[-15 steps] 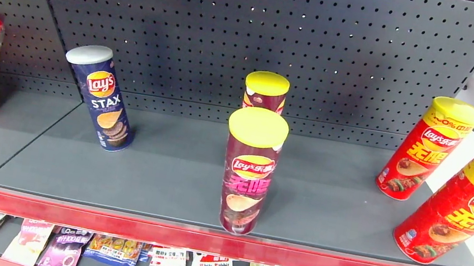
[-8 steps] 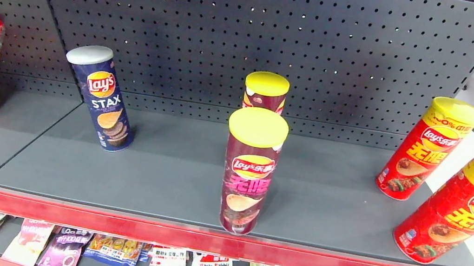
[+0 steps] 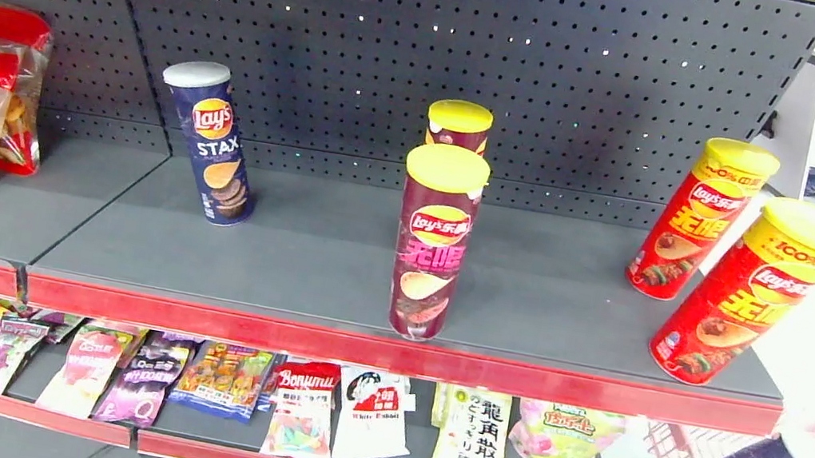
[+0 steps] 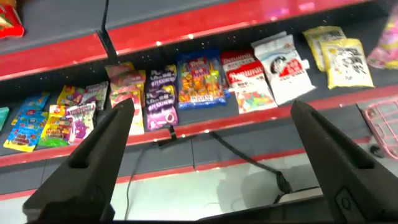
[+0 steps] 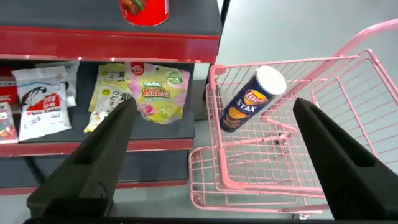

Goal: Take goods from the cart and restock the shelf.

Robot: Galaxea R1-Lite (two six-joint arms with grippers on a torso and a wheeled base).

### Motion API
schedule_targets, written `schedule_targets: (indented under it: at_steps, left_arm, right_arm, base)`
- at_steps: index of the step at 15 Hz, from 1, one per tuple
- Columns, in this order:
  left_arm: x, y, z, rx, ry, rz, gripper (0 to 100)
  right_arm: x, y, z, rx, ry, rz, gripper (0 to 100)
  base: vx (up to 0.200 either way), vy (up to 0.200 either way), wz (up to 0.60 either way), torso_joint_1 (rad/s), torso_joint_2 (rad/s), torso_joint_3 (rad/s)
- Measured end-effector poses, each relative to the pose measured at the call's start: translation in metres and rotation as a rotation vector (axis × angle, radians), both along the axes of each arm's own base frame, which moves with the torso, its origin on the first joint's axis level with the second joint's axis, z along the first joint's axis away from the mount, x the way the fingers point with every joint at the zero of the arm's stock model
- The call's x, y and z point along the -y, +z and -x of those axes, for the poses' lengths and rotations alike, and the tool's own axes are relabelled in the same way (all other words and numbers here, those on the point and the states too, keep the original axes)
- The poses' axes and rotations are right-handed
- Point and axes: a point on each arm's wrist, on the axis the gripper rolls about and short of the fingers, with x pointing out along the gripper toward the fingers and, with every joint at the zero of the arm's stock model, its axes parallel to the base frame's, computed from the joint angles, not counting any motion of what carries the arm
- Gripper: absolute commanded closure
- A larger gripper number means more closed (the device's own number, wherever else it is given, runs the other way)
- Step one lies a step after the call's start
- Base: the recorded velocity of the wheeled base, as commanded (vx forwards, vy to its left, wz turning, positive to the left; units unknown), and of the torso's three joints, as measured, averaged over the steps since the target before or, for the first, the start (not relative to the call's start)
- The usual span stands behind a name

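Since one blue can [image 5: 249,99] lies tilted inside the cart [image 5: 311,59], leaning on the wall nearest the shelf [image 3: 305,262], the right gripper [image 5: 212,106] hangs above the cart, jaws spread and empty, probably ready to descend. Well away from the cart, the left gripper [image 4: 211,104] is likewise spread, holding nothing. A matching can [image 3: 209,141] stands at the shelf end farthest from the cart, likely marking the spot.

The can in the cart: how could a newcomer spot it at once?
Right of the shelf stands a pink wire cart. A single can leans inside it, dark blue with a white lid. Every other can stands on the shelf; this one alone is in the cart.
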Motion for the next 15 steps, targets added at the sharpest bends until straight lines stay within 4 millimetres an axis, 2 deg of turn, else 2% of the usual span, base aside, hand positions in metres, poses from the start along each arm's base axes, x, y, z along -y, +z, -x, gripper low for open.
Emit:
schedule_targets:
  at_steps: [8, 15]
  left_arm:
    - [0.000, -0.006, 0.003, 0.016, -0.002, -0.002, 0]
    - [0.000, -0.018, 0.007, 0.035, -0.013, -0.028, 0]
  right_arm:
    - [0.000, -0.003, 0.003, 0.015, 0.006, 0.009, 0]
    - [0.000, -0.005, 0.003, 0.003, 0.011, 0.021, 0]
  base:
    - [0.000, 0.000, 0.00, 0.000, 0.00, 0.000]
    - [0.000, -0.200, 0.00, 0.003, 0.00, 0.003]
